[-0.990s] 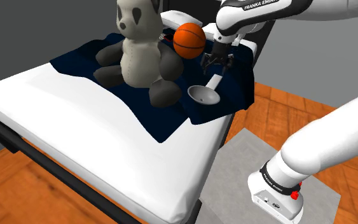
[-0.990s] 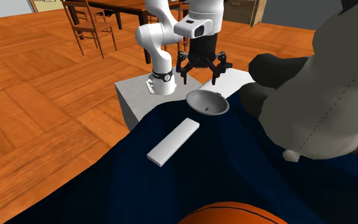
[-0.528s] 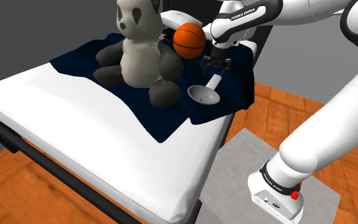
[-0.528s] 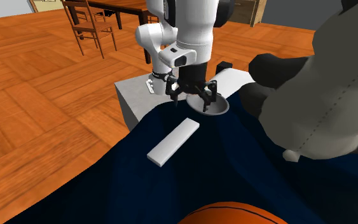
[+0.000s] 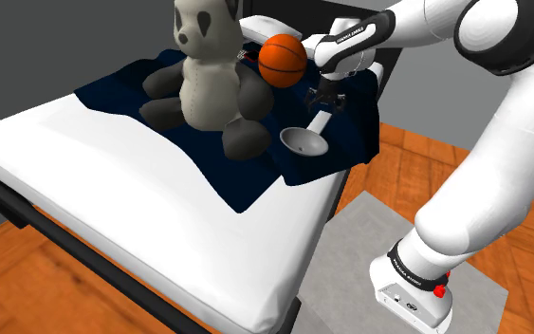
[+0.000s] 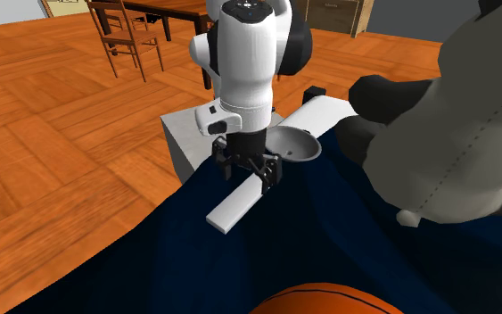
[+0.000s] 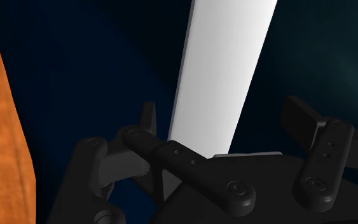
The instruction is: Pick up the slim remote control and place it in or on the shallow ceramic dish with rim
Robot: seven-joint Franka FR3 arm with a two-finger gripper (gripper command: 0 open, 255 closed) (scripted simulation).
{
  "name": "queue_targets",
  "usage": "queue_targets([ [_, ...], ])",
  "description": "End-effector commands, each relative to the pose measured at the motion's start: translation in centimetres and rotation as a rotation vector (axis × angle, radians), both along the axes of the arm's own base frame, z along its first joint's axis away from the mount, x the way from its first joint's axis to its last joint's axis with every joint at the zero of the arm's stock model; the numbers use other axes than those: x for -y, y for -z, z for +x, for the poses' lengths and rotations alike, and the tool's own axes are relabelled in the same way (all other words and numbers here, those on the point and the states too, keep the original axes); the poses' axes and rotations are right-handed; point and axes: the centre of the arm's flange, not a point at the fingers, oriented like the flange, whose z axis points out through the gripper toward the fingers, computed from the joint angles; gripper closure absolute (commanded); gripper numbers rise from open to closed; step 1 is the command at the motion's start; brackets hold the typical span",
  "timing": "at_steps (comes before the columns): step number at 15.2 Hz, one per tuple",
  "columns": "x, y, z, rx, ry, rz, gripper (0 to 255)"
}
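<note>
Remote (image 6: 233, 207) lies on the blanket (image 6: 329, 254); we see our gripper (image 6: 248, 176) spread astride its end, dish (image 6: 301, 149) at two o'clock

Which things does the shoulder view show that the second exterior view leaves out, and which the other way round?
Shoulder view: the stuffed toy's whole face and the bed's dark frame. Second exterior view: wooden chairs on the floor behind the arm. Both share the gripper, its fingers open, low over the white remote, the grey dish beside it, the dark blue blanket and the orange ball.
</note>
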Motion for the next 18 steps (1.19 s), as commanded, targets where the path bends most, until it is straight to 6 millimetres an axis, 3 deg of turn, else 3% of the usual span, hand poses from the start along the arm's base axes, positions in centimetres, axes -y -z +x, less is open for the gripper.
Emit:
queue_targets([
  [1, 0.3, 1.0, 0.1, 0.001, 0.007, -0.001, 0],
  [6, 0.3, 3.4, 0.1, 0.001, 0.007, -0.001, 0],
  [13, 0.3, 3.4, 0.1, 0.001, 0.007, -0.001, 0],
  [14, 0.3, 3.4, 0.1, 0.001, 0.007, -0.001, 255],
  [18, 0.3, 3.4, 0.1, 0.001, 0.007, -0.001, 255],
])
